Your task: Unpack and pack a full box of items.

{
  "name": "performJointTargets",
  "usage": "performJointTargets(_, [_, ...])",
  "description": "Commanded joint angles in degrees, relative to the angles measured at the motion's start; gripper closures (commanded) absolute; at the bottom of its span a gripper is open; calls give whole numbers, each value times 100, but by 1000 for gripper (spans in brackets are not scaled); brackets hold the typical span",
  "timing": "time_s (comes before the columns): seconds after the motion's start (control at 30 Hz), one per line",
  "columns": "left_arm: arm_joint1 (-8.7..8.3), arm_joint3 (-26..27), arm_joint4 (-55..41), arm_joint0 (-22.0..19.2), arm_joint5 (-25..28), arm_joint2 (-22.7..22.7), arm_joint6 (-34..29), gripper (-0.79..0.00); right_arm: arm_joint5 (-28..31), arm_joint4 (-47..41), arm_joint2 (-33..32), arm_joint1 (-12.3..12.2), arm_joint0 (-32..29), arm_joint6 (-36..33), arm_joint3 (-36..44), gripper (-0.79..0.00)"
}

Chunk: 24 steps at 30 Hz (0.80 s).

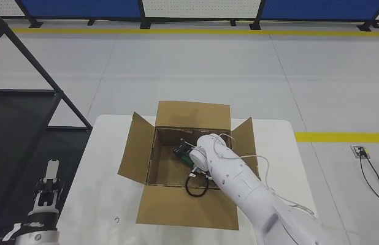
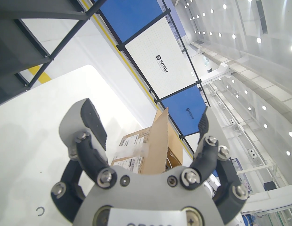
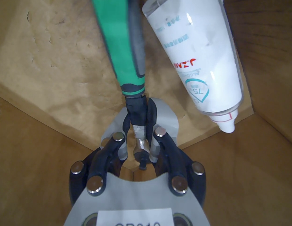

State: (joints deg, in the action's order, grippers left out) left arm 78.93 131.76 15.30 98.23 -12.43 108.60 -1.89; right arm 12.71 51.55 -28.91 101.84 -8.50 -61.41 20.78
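Note:
An open cardboard box (image 1: 183, 208) stands in the middle of the white table (image 1: 103, 184). My right arm reaches down into it. Inside, my right gripper (image 3: 139, 121) is shut on the dark neck of a green-handled tool (image 3: 120, 31) whose handle points away toward the box floor. A white bottle (image 3: 197, 52) with a clear cap lies beside the tool on the box bottom. A black cable loop (image 1: 196, 187) hangs from the arm's wrist. My left gripper (image 2: 148, 121) hovers open just off the table's left edge, away from the box (image 2: 157, 147).
The box flaps (image 1: 133, 156) stand out on all sides. A dark metal rack (image 1: 30, 122) stands left of the table. A small hook-shaped mark (image 1: 116, 220) lies on the table near the front left.

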Motion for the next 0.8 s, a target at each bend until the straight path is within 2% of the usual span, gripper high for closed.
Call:
performJointTargets(0.0, [-1, -2, 8, -7, 3, -3, -8, -785, 28, -6, -4, 33, 17, 11, -65, 0])
performJointTargets(0.23, [-3, -26, 21, -57, -36, -25, -43, -785, 247, 70, -29, 86, 141, 209, -89, 0])
performJointTargets(0.43, [-9, -57, 53, -126, -54, -78, -90, -785, 307, 235, -58, 42, 158, 260, 248, 0])
performJointTargets(0.63, [-19, -148, 141, -240, -85, -155, -161, -785, -267, 519, -143, -105, 20, -208, 1016, 0])
performJointTargets(0.77, [-27, -184, 195, -316, -101, -213, -221, -785, -633, 784, -329, -323, -214, -543, 1949, 0])
